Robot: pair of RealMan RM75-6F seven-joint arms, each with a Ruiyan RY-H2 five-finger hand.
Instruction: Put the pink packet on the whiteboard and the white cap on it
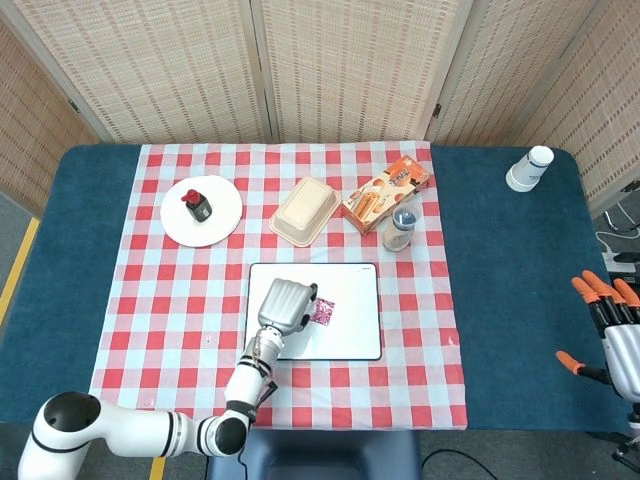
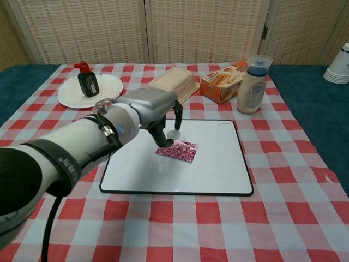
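The pink packet lies near the middle of the whiteboard. My left hand hovers over the board's left half, just left of and above the packet, fingers curled downward. A small white disc, seemingly the white cap, is pinched at its fingertips close above the packet's upper edge. My right hand hangs off the table's right edge with its orange-tipped fingers spread, holding nothing; the chest view does not show it.
Behind the board stand a white plate with a dark bottle, a beige lidded container, an orange box and a blue-capped bottle. Stacked white cups sit far right.
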